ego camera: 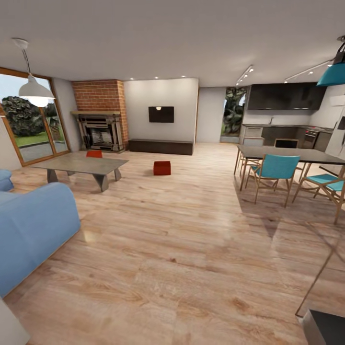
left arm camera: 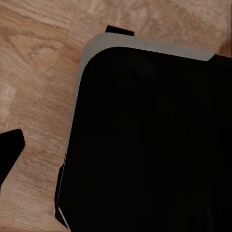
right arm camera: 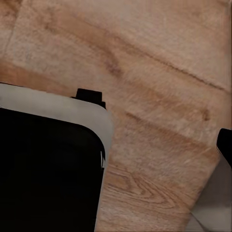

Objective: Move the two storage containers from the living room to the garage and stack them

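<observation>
Two orange-red storage containers far across the living room's wood floor.

One container (ego camera: 94, 154) is half hidden behind the grey coffee table (ego camera: 81, 165), near the brick fireplace (ego camera: 101, 129); the other (ego camera: 162, 167) stands in the open before the long dark cabinet (ego camera: 160, 146). Their contents are too distant to make out. Wrist views show the robot's dark base (left arm camera: 150, 140) over planks; I cannot tell either end effector's opening.
</observation>
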You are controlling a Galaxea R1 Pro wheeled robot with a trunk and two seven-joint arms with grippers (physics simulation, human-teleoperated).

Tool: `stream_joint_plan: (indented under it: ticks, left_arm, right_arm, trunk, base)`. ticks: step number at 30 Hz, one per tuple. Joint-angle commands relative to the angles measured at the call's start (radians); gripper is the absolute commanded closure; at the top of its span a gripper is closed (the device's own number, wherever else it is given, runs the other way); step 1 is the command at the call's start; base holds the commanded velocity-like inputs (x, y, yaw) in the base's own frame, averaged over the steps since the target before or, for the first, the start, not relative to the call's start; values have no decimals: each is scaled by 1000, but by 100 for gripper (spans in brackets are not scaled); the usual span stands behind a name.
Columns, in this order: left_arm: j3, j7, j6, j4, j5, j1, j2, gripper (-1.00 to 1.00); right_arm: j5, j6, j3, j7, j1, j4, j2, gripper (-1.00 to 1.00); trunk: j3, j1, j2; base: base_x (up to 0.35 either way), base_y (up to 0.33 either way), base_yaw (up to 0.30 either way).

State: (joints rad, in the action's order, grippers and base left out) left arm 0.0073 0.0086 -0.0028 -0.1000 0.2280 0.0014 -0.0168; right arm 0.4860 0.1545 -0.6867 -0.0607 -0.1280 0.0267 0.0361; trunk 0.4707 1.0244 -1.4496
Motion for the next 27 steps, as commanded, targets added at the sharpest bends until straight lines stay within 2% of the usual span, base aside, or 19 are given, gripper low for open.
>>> stream_joint_plan:
  ticks: [1,11,27]
  left_arm:
    - [0,1,0,-1,5,0,0,-100]
    - [0,1,0,-1,5,0,1,-100]
    - [0,1,0,-1,4,0,0,-100]
  right_arm:
    - [8,4,-8,-1,-1,2,-1,-100]
    - [8,5,-6,-2,-1,2,-2,-100]
    - [9,5,-5,-2,-1,2,-2,-100]
  trunk:
    - [1,1,0]
    - [1,1,0]
    - [1,1,0]
  base:
    - [323,0,0]
    - [323,2,0]
    - [299,194,0]
